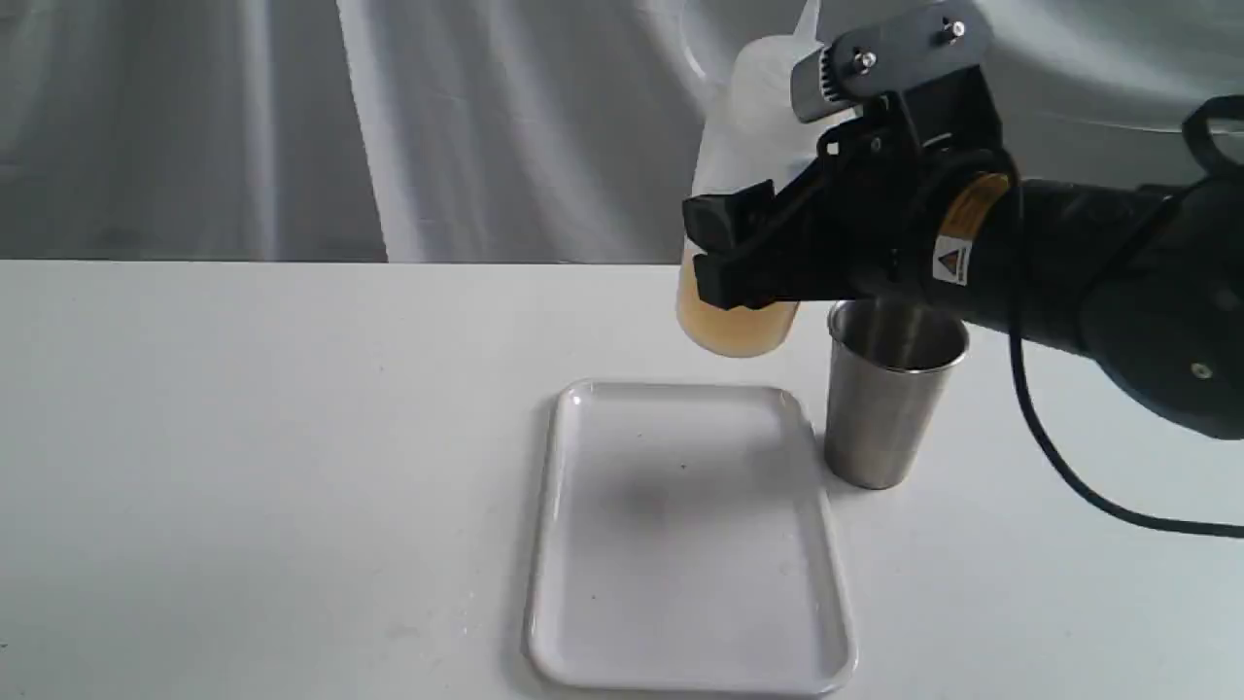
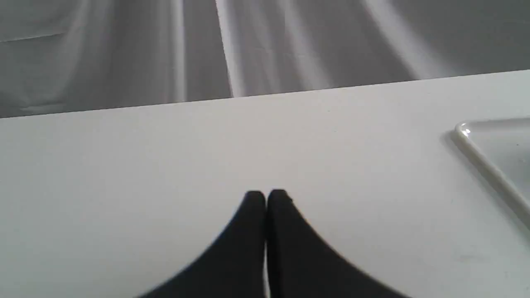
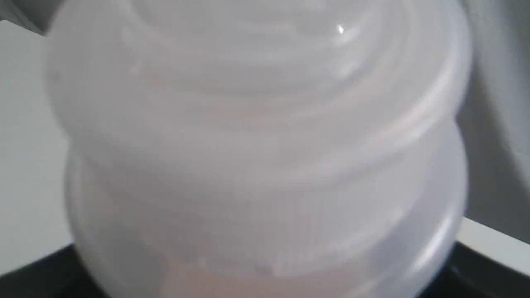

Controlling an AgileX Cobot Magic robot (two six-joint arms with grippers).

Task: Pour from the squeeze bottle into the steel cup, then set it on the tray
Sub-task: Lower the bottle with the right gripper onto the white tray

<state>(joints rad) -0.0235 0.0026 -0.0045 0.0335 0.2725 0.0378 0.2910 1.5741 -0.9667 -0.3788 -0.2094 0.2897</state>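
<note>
Right pincer (image 1: 717, 255) pinching squeeze bottle (image 1: 753, 126) low on body; bottle aloft, nozzle toward 1 o'clock, amber liquid pooled at base. Steel cup (image 1: 889, 408) upright on counter (image 1: 243, 437), 4 o'clock of bottle base, just beside tray (image 1: 690, 544) at its 1 o'clock corner. Left pincer (image 2: 266, 198) pressed together above counter, apart from tray.

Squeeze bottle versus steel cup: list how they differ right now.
The squeeze bottle is translucent white plastic with amber liquid low inside; the steel cup is opaque brushed metal. The bottle hangs clear of the table in the right gripper; the cup stands on the table beside the tray. The bottle ends in a pointed nozzle; the cup is open-topped. Neither is on the tray.
</note>
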